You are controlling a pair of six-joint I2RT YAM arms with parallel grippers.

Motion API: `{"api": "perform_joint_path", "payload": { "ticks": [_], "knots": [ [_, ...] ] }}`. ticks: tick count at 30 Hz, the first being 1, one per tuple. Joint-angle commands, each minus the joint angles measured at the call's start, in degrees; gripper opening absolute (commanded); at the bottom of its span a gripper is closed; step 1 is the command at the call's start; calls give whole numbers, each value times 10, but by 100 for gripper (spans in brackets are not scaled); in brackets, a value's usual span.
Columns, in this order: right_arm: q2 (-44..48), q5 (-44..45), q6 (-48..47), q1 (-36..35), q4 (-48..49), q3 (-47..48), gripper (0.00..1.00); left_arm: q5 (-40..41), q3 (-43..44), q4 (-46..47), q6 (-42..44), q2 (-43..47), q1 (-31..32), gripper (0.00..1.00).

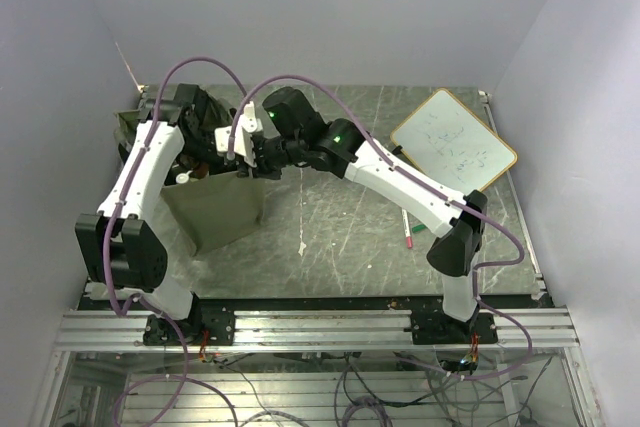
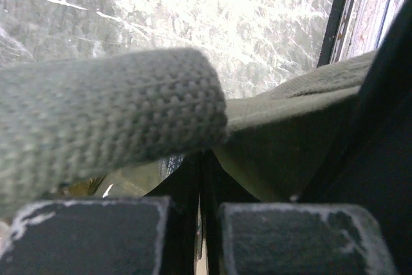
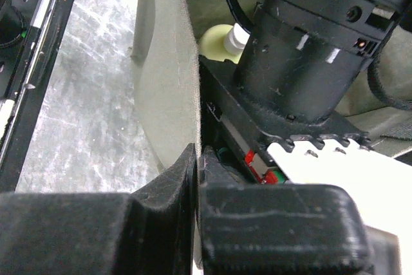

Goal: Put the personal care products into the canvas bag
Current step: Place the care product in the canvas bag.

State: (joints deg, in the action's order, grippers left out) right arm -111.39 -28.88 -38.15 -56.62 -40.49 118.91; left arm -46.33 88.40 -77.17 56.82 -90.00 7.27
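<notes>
The canvas bag [image 1: 225, 212] stands upright on the grey, scuffed surface [image 1: 340, 237], left of centre, with both arms reaching to its open mouth. The right wrist view looks down inside it. A pale yellow-green bottle [image 3: 217, 42] with a white cap lies there, partly hidden by the black wrist of the left arm. Nothing else in the bag can be made out. The right gripper [image 3: 196, 178] has its jaws closed on the bag's rim, the olive fabric wall running straight down into the slit between them. The left gripper [image 2: 203, 223] is at the right-hand side of the mouth. Its jaws are drawn together to a thin dark line where a fold of bag fabric seems pinched, and the woven strap [image 2: 109, 114] lies across just above them. A whiteboard [image 1: 453, 139] lies well to the right, its faint marks too small to read. A red-tipped marker pen [image 1: 407, 232] lies near it. No label shows on the bottle.
</notes>
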Motion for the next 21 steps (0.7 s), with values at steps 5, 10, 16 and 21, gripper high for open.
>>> {"api": "perform_joint_path", "payload": {
  "ticks": [5,10,16,21],
  "knots": [
    [14,1,18,-2,51,47,0,0,-29,-14,26,-14,28,10],
    [11,2,21,-2,54,55,0,-8,-63,14,27,-3,32,16],
    [9,2,18,-2,50,55,0,-18,-68,22,33,7,32,24],
    [17,8,8,-1,46,34,0,-23,-44,21,22,21,32,36]
  ]
}}
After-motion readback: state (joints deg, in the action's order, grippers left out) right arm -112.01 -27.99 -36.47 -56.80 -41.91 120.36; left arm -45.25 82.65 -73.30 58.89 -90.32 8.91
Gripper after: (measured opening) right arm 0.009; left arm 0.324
